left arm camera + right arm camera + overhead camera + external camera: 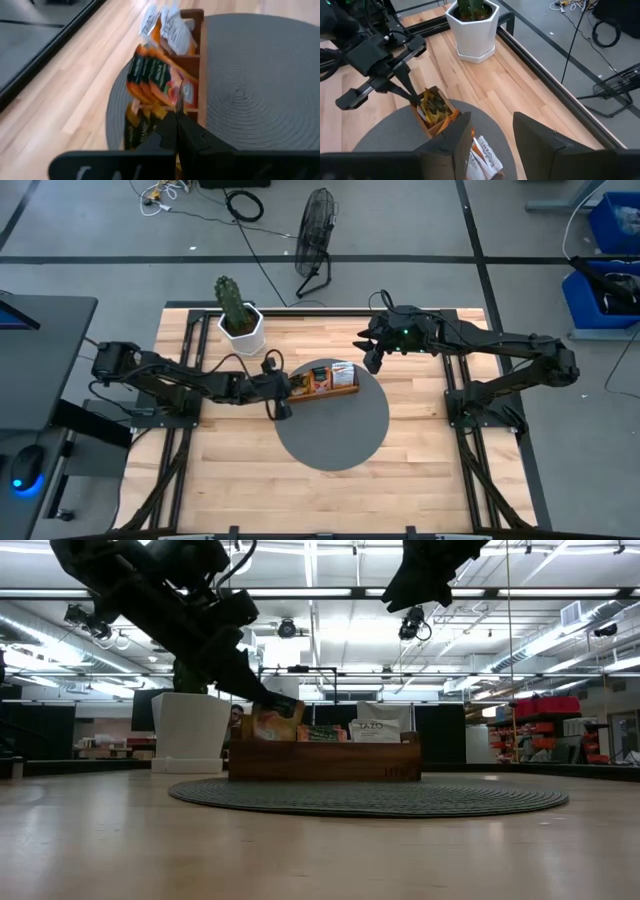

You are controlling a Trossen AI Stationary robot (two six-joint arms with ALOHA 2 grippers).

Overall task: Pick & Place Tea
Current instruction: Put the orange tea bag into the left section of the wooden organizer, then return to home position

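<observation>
A brown wooden slotted tray (341, 390) stands on the far-left part of a round grey mat (335, 435). It holds orange, dark green and white tea sachets (155, 75) upright in its slots. My left gripper (283, 396) is at the tray's left end, shut on one orange sachet (272, 724). My right gripper (371, 358) hangs open in the air above the tray's right end (482, 152), with nothing between its fingers. My left gripper pinches the orange sachet's upper edge (277, 710) between its two fingers, slanting down from the table's left. The left wrist view shows the sachet edge-on (179, 102), upright below the fingertips (172, 122). Its lower part is at the tray's left-end slot, among other sachets.
A cactus in a white hexagonal pot (241, 322) stands on the table just beyond the left arm, at the far left. A floor fan (316, 235) stands past the far edge. Bare wooden tabletop (230, 480) lies toward the near edge.
</observation>
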